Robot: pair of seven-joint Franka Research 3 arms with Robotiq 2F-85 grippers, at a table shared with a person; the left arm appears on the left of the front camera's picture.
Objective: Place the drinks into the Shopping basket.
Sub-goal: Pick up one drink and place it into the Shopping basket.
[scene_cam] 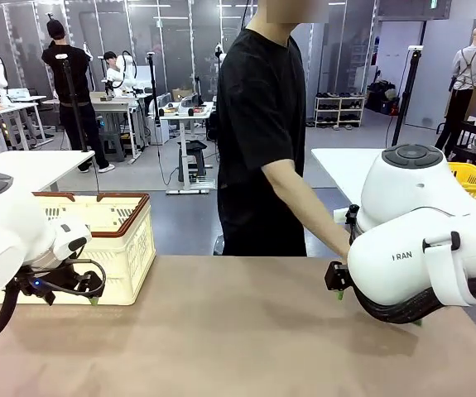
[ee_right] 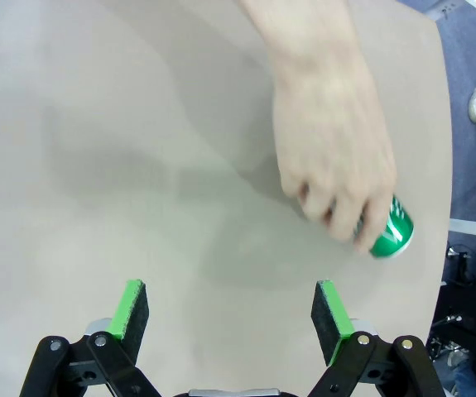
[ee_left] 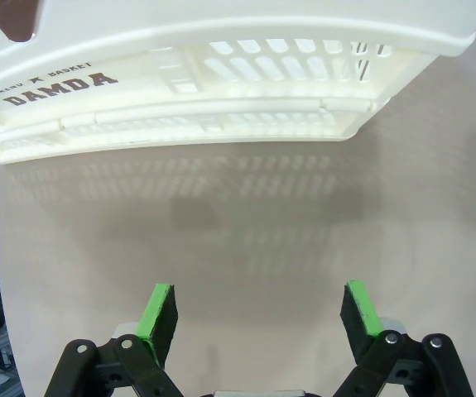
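Brown and bare, the table [scene_cam: 221, 331] is shared with a person [scene_cam: 262, 124] in a black shirt, who is seen at its far edge. A workshop with white desks and other people is seen behind, and a yellow basket [scene_cam: 473, 178] is set in the background at the right.

A cream-white basket [scene_cam: 122, 240] with a brown rim and slotted sides is placed on the far left part of the table. In the left wrist view its side wall, printed with "DAMDA", is seen ahead of the left tool [ee_left: 258, 302]. This tool is seen open: its green pads [ee_left: 156, 314] are spread wide, nothing is gripped between them, and only bare table is seen there. The tool is positioned near the basket but apart from it.

The person's arm is stretched down toward the right part of the table, where it is hidden in the front view behind the robot's right arm. In the right wrist view the person's hand [ee_right: 333, 157] is seen wrapped over a green can [ee_right: 391, 231] with white markings, down at the table surface and close to the table's edge. Only one end of the can is shown past the fingers, so it cannot be told whether it is upright or tilted. The right tool [ee_right: 231, 302] is also seen open, with its pads wide apart and nothing gripped, and it is positioned near the hand and can but apart from both. The can is well apart from the cream-white basket, toward the opposite side of the table.
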